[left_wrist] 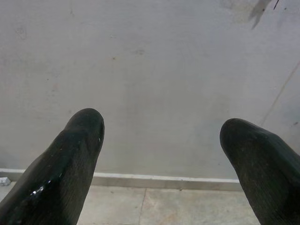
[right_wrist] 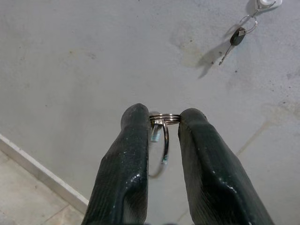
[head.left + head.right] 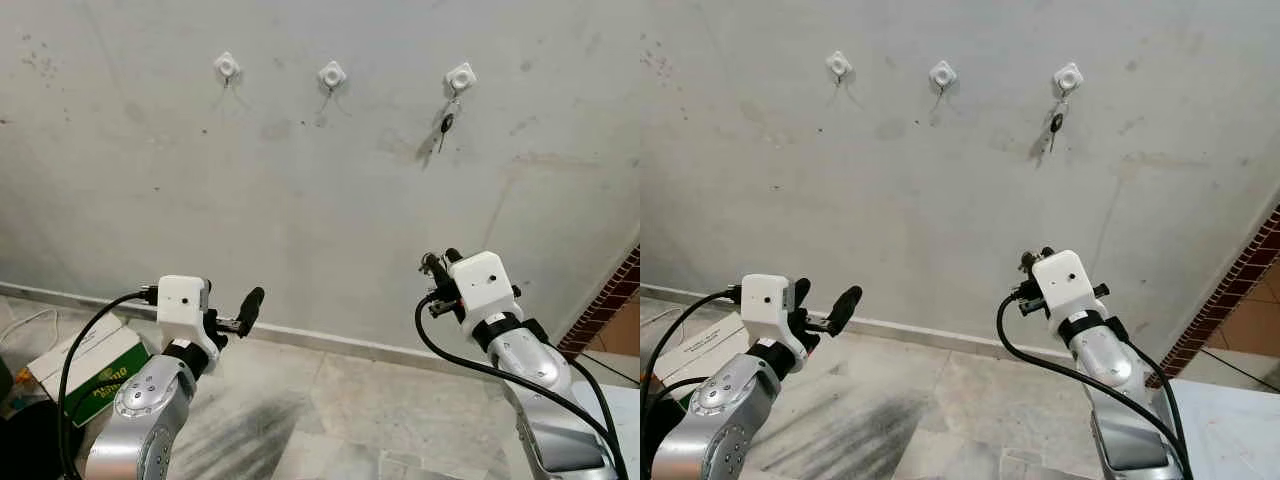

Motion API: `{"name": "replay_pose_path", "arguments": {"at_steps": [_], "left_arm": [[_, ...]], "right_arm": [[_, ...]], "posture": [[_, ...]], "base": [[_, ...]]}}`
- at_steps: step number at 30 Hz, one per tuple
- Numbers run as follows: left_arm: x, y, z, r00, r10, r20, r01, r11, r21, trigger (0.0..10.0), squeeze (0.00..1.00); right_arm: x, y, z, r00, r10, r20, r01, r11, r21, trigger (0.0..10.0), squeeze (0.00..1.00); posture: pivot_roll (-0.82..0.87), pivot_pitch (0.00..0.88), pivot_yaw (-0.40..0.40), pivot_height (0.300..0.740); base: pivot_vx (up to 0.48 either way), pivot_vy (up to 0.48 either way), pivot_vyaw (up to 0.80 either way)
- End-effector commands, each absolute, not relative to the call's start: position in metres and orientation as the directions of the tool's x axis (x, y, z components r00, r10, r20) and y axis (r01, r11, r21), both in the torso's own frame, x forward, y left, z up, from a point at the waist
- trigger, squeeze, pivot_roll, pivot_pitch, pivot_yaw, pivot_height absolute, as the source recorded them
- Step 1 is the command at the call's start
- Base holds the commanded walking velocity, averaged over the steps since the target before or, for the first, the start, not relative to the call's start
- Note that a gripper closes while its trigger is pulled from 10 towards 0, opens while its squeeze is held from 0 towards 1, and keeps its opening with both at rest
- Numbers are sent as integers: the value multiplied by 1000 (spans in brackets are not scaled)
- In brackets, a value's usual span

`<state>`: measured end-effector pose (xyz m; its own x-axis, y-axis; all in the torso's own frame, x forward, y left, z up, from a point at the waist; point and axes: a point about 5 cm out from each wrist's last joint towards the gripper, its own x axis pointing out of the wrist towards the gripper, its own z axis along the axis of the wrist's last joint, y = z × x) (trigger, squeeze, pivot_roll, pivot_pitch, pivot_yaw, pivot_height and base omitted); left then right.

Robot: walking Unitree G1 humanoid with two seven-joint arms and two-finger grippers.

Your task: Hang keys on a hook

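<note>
Right wrist view looks straight along the right gripper (image 2: 164,123), whose two black fingers (image 2: 129,159) are clenched on a key ring (image 2: 164,119); the ring is pinched at its top edge between the fingertips and its loop hangs down in the narrow gap between them, with a small metal piece dangling from it just inside one finger. So the task's thing is already in the right gripper, and the left gripper (image 3: 232,312) is released, its fingers spread wide apart with nothing between them, as the left wrist view shows.

From the head views, the right arm is raised with its forearm angled up and forward toward the wall (image 3: 300,200), the white wrist block topmost and the fingers pointing on toward the wall. The left arm is held lower and off to the left, fingers pointing forward toward the wall, well away from any hook.

Beyond the right gripper, up and ahead of it on the wall, sit three white hooks in a row. The right hook (image 3: 460,77), almost directly above the gripper, already carries a hanging key (image 3: 446,125). The middle hook (image 3: 332,74) lies up and to the gripper's left, and the far left hook (image 3: 227,66) further left still; both look free. All three are well apart from the gripper.

My reading is that the move turns on lifting the ring up and leftward to a free hook, and the right arm is the nearer one. The ring's plane may need turning to slip over the hook's tip
</note>
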<state>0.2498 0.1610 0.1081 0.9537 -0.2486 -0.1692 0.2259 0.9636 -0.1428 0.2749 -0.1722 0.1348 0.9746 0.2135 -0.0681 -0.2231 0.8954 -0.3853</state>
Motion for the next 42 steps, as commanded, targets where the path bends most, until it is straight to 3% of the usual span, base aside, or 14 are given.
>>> {"name": "replay_pose_path", "arguments": {"at_steps": [1,26,42], "left_arm": [[252,162,110,955,-245,-169,223,965,-136,10000,0],[255,160,112,953,-253,-166,235,964,-121,10000,0],[259,155,117,953,-273,-134,267,962,-63,10000,0]], "right_arm": [[277,-168,144,973,228,-36,-224,892,-393,10000,0],[279,-164,144,974,225,-29,-218,893,-393,10000,0],[282,-163,145,976,217,-23,-207,893,-398,10000,0]], "posture": [[2,0,33,740],[6,0,45,740],[7,0,36,740]], "base": [[0,0,0],[0,435,0],[0,0,0]]}}
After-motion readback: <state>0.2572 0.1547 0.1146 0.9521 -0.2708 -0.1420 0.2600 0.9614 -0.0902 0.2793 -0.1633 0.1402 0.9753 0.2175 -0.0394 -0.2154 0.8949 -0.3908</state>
